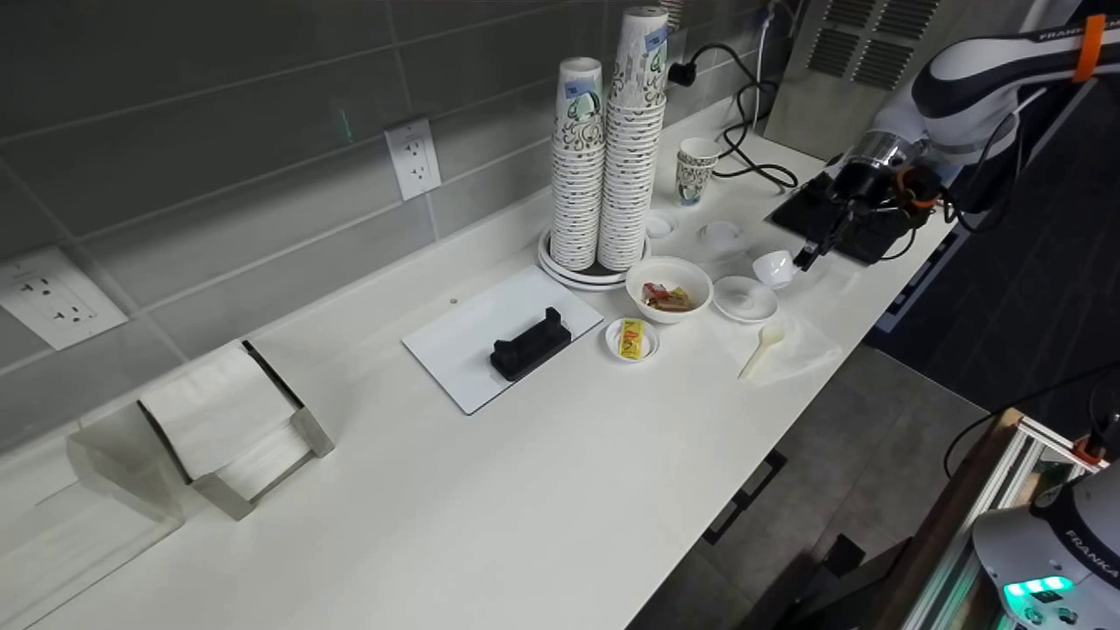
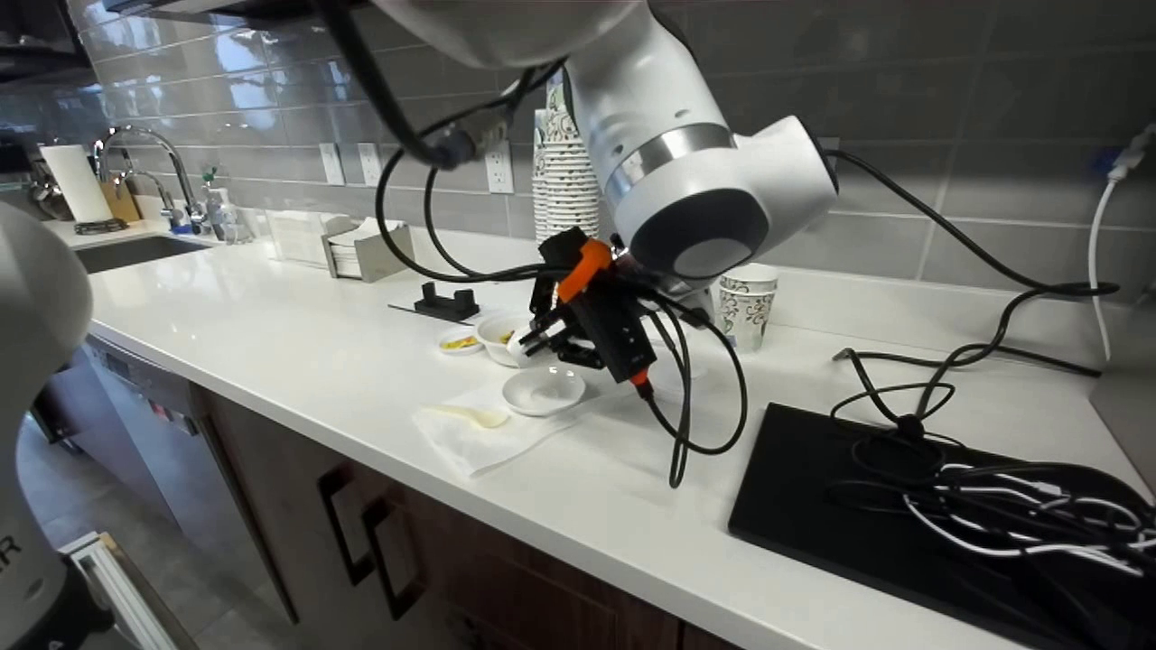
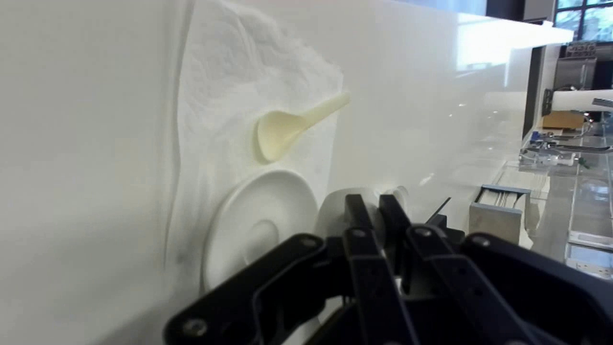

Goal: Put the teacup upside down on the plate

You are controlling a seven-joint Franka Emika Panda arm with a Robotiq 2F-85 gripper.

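Observation:
The teacup [image 1: 773, 269] is small and white, tilted on its side in the air at the edge of the plate. My gripper [image 1: 803, 259] is shut on its side; the fingers stay a little apart around the cup. In an exterior view the teacup [image 2: 517, 347] is partly hidden by my gripper [image 2: 533, 339]. The plate [image 1: 745, 302] lies flat on the counter; it also shows in an exterior view [image 2: 544, 392]. In the wrist view the plate [image 3: 275, 199] is left of the teacup [image 3: 333, 208] and of my gripper [image 3: 372, 199]. I cannot tell whether cup and plate touch.
A white bowl with food [image 1: 672, 313] and a small dish with a yellow packet [image 1: 649, 350] stand beside the plate. A cream spoon [image 1: 770, 336] lies on a napkin [image 2: 474, 447]. Tall stacked paper cups [image 1: 577, 201] stand behind. A black pad with cables [image 2: 795, 487] lies nearby.

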